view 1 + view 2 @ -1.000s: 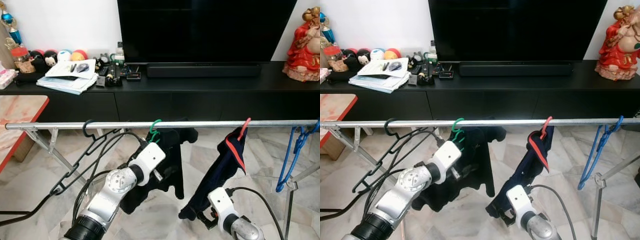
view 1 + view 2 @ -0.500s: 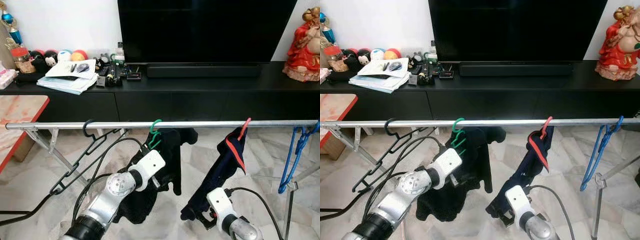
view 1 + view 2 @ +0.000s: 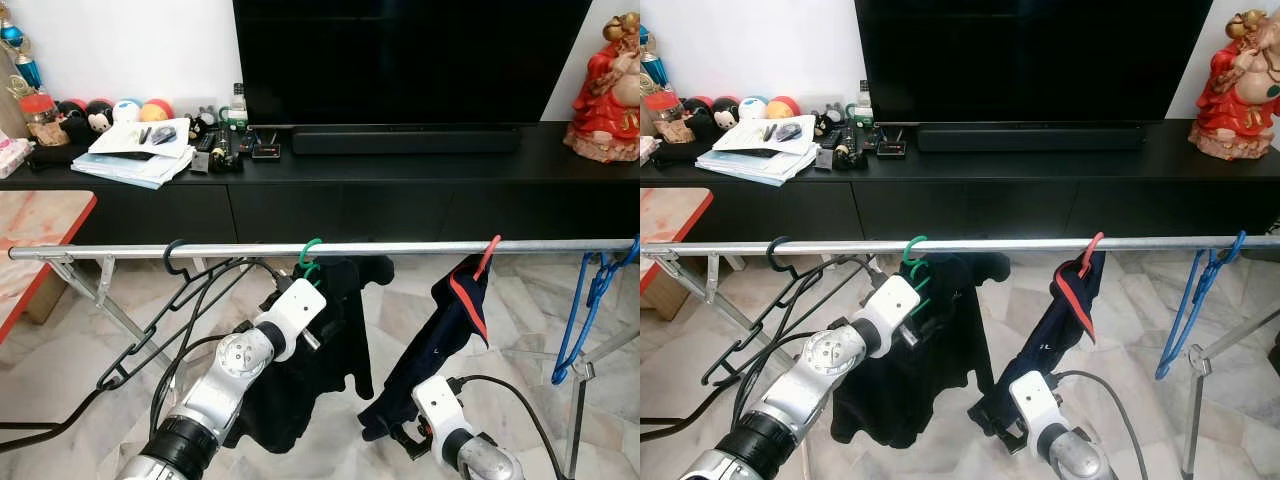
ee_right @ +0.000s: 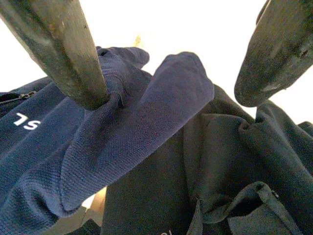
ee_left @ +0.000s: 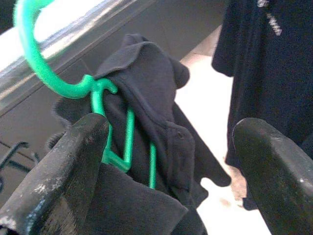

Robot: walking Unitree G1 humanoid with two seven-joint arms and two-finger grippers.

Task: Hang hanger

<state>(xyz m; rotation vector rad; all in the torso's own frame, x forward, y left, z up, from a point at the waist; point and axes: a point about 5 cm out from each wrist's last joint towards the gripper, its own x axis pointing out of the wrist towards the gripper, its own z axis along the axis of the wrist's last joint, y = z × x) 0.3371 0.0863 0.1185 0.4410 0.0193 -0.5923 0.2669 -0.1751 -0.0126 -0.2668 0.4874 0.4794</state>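
Two pincers are seen below a silver rail (image 3: 400, 246) that runs across the room in front of a black TV cabinet (image 3: 400, 190). The left pincer (image 5: 171, 161) is raised just under the rail, its fingers (image 5: 63, 166) spread wide with nothing gripped between them; one finger lies against the green hanger (image 5: 105, 122), whose hook is looped over the rail directly above and ahead of that pincer. A black garment (image 3: 320, 350) is draped on this hanger and hangs down beside and beyond the pincer. To the left of the left pincer an empty black hanger (image 3: 160, 320) is hooked on the same rail. The right pincer (image 4: 171, 63) is held lower, pointing forward and down at the hem of a navy garment (image 3: 440, 340), which hangs from a red hanger (image 3: 487, 255) above it; its fingers are parted, one pressed into a fold of the cloth, with no grip closed on it. Further right of it, a blue hanger (image 3: 590, 300) dangles from the rail's end. Beyond both pincers, a red figurine (image 3: 610, 85) stands on the cabinet below a television (image 3: 410, 60).
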